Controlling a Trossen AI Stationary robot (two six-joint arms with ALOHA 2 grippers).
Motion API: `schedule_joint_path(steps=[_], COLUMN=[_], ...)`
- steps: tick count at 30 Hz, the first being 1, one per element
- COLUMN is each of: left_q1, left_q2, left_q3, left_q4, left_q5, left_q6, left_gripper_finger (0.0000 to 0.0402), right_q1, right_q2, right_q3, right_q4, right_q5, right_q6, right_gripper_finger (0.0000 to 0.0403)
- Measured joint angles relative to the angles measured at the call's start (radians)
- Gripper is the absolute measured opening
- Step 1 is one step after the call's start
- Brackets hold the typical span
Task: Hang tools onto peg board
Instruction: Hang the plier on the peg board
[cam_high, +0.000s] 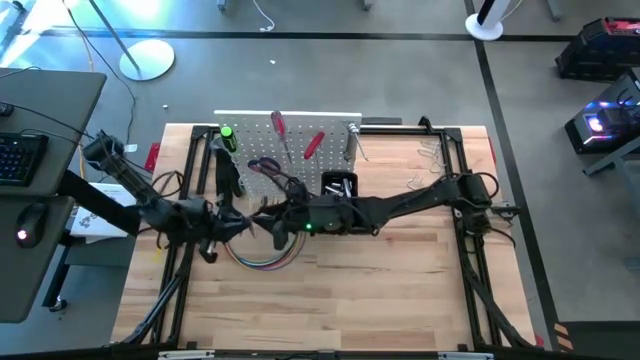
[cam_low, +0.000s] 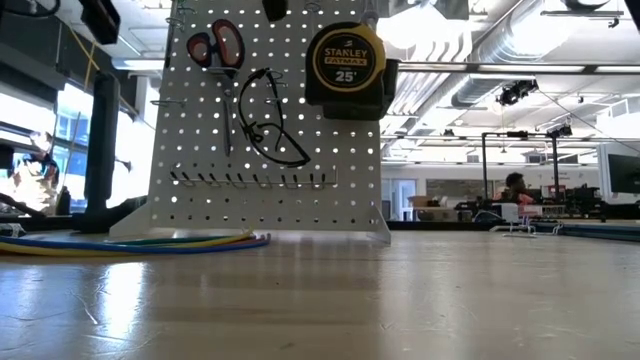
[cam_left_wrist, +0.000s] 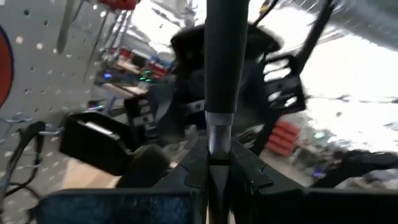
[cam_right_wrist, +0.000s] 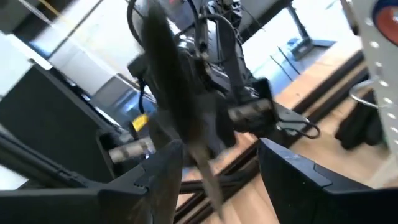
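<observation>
- Two arms meet above the left part of the table (cam_high: 400, 290), in front of the peg board (cam_high: 297, 133); the left arm reaches in from the left edge.
- The left gripper (cam_left_wrist: 217, 173) is pressed together on the thin metal neck of a dark-handled tool (cam_left_wrist: 219, 62), whose handle stands up out of the claw.
- A curved bundle of coloured cables (cam_high: 262, 258) lies on the table just below both grippers, towards the near edge.
- The peg board stands upright at the far edge, near its middle.
- On the board, from its left side: a green-handled screwdriver (cam_high: 228, 134), red-handled scissors (cam_low: 215, 44), a red-handled screwdriver (cam_high: 278, 124), another red-handled tool (cam_high: 313, 144), a yellow tape measure (cam_low: 345, 60) and a silver wrench (cam_high: 352, 146).
- A small black bin (cam_high: 338, 186) sits at the board's lower right.
- The right gripper (cam_right_wrist: 217, 163) is spread, one finger on either side of the dark-handled tool, with a gap showing beside it.
- The right arm comes in from the right edge.
</observation>
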Motion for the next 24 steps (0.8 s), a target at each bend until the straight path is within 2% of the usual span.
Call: schedule_joint_path(steps=[3, 8, 18, 21, 24], left_q1=[0.030, 0.073, 0.144, 0.156, 0.165], left_q2=[0.069, 0.142, 0.192, 0.196, 0.195], left_q3=[0.021, 0.060, 0.095, 0.095, 0.095], left_q4=[0.000, 0.014, 0.022, 0.021, 0.029], left_q5=[-0.015, 0.024, 0.101, 0.106, 0.106], left_q6=[0.001, -0.017, -0.039, -0.044, -0.043], left_gripper_finger=[0.0026, 0.0026, 0.0026, 0.0026, 0.0026], right_q1=[-0.005, -0.003, -0.003, -0.003, -0.003], right_q2=[0.000, 0.000, 0.000, 0.000, 0.000], right_q3=[0.000, 0.000, 0.000, 0.000, 0.000], right_q4=[0.025, 0.015, 0.016, 0.015, 0.016], right_q5=[-0.044, -0.047, -0.032, -0.032, -0.032], right_q6=[-0.012, -0.010, -0.013, -0.020, -0.025], right_gripper_finger=[0.0200, 0.0200, 0.0199, 0.0187, 0.0158])
